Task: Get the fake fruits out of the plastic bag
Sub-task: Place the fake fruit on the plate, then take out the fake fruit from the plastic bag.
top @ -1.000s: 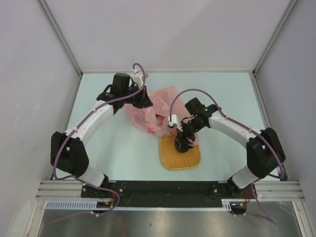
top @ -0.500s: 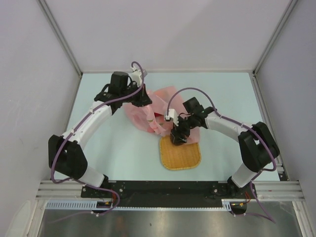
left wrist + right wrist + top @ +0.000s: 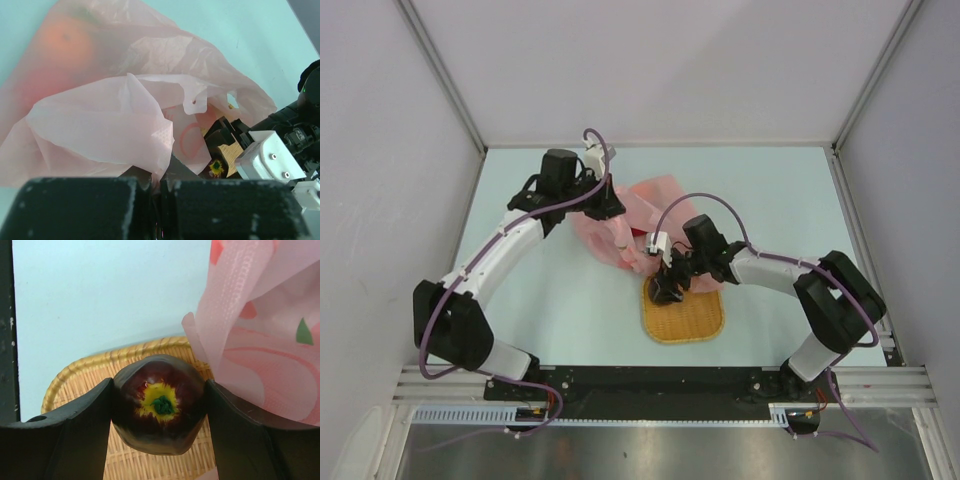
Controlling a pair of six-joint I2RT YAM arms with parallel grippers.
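The pink plastic bag (image 3: pixel 652 194) lies crumpled on the table behind the woven mat (image 3: pixel 692 322). My left gripper (image 3: pixel 613 212) is shut on a fold of the bag's film, which shows in the left wrist view (image 3: pixel 156 175). Through the bag (image 3: pixel 115 115) I see an orange fruit (image 3: pixel 67 42) and a red blur beside it. My right gripper (image 3: pixel 665 290) is shut on a dark purple-red round fruit (image 3: pixel 159 410) with a yellow patch and green stem. It holds the fruit over the mat's far left corner (image 3: pixel 75 385), next to the bag's edge (image 3: pixel 260 340).
White walls close in the table on the left, right and back. The pale blue tabletop (image 3: pixel 550 300) lies left of the mat and in front of the bag. Both arms meet near the middle, their grippers close together.
My right gripper has moved left across the mat toward the bag's edge, still holding the dark fruit. My left gripper has kept its grip on the bag and barely shifted.
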